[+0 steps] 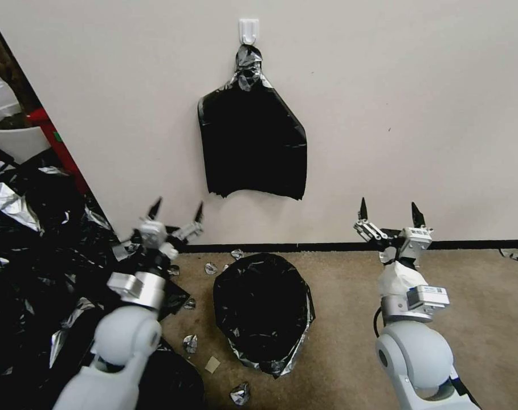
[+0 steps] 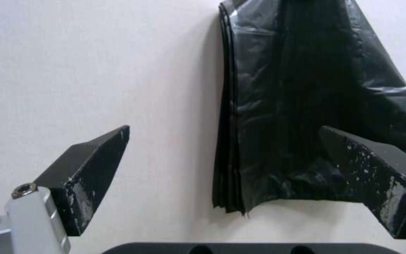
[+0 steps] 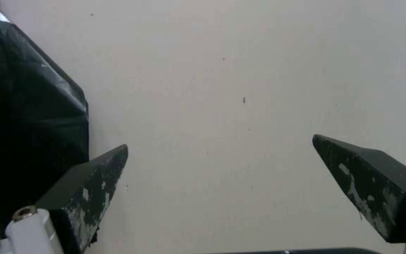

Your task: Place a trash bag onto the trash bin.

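Observation:
A glossy black trash bag with silvery edges is fitted over the trash bin on the carpet, between my two arms. The trash bin stands under the bag. My left gripper is raised to the bag's left, open and empty, its tips pointing at the wall. In the left wrist view the left gripper faces the lower edge of the hanging stack of black bags. My right gripper is raised to the right, open and empty. In the right wrist view the right gripper faces bare wall.
The stack of black bags hangs from a white hook on the wall. A big heap of black and silver plastic scraps covers the floor at left, by a white plant pot. Small foil scraps dot the carpet.

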